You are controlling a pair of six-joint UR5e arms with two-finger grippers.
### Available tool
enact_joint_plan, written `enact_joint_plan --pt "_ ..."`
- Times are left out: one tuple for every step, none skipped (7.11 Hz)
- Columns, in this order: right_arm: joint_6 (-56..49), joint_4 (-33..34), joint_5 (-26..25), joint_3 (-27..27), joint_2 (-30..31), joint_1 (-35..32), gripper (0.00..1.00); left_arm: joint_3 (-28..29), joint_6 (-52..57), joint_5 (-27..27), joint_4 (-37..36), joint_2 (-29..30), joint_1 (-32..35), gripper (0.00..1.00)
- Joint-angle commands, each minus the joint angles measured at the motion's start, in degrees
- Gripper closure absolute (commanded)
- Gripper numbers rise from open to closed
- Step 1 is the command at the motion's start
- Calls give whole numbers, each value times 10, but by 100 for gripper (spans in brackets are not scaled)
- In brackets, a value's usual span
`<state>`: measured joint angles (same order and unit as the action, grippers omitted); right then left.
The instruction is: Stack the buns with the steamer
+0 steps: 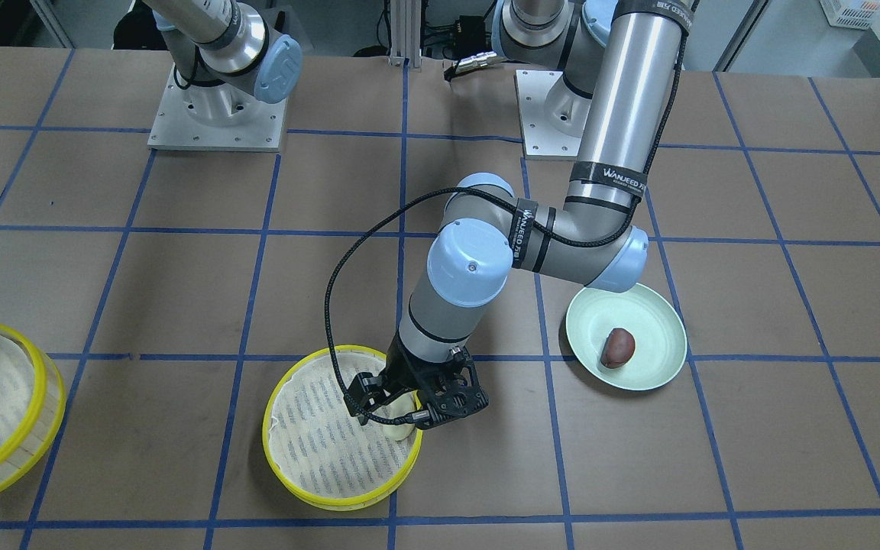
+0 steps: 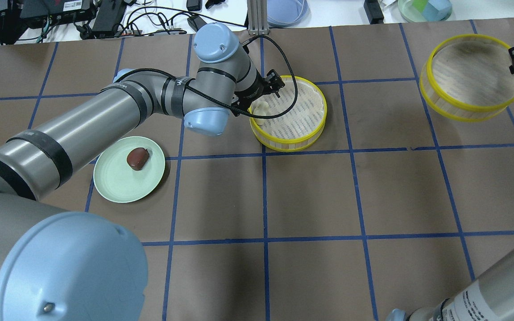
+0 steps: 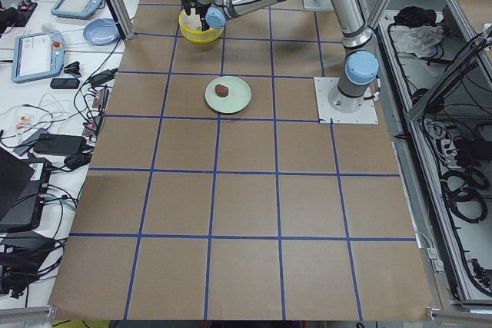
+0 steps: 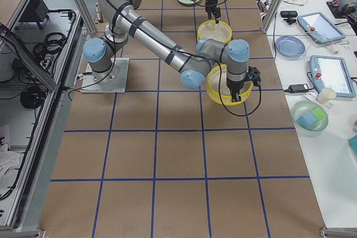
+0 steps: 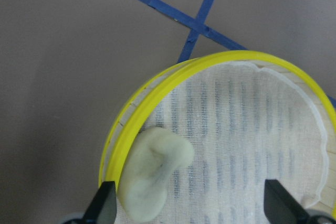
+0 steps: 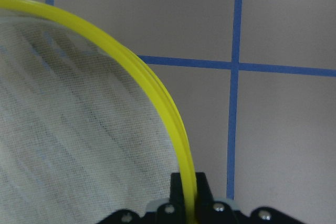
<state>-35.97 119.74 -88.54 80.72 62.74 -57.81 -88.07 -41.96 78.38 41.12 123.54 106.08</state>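
The cream-white bun (image 5: pixel 152 174) lies on the cloth inside the yellow-rimmed steamer basket (image 2: pixel 301 120), against its rim. My left gripper (image 5: pixel 191 205) hangs open just above it, one finger on each side, and also shows in the overhead view (image 2: pixel 263 100). The reddish-brown bun (image 2: pixel 137 158) lies on the pale green plate (image 2: pixel 118 185). My right gripper (image 6: pixel 189 192) is shut on the yellow rim of a second steamer tier (image 2: pixel 471 76) and holds it tilted at the far right.
The plate stands to the left of the basket under my left arm's elbow (image 2: pixel 205 118). The two arm bases (image 1: pixel 218 114) are bolted to the table. Trays, cables and devices lie beyond the table's far edge.
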Motion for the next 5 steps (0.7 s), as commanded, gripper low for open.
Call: enact_joint_plan --pt "37 -22 -10 4 30 -22 100 11 4 -16 34 -28 -2 0" --pt "85 -30 -9 16 48 -46 100 21 34 -13 91 -50 -15 0" --pt "137 -29 -8 35 59 -78 100 22 167 -5 140 -71 -52 0" --pt "188 -29 -8 50 70 -111 100 13 248 25 173 -91 -92 0" --pt "226 -29 -9 58 81 -150 100 11 327 78 205 -104 -124 0"
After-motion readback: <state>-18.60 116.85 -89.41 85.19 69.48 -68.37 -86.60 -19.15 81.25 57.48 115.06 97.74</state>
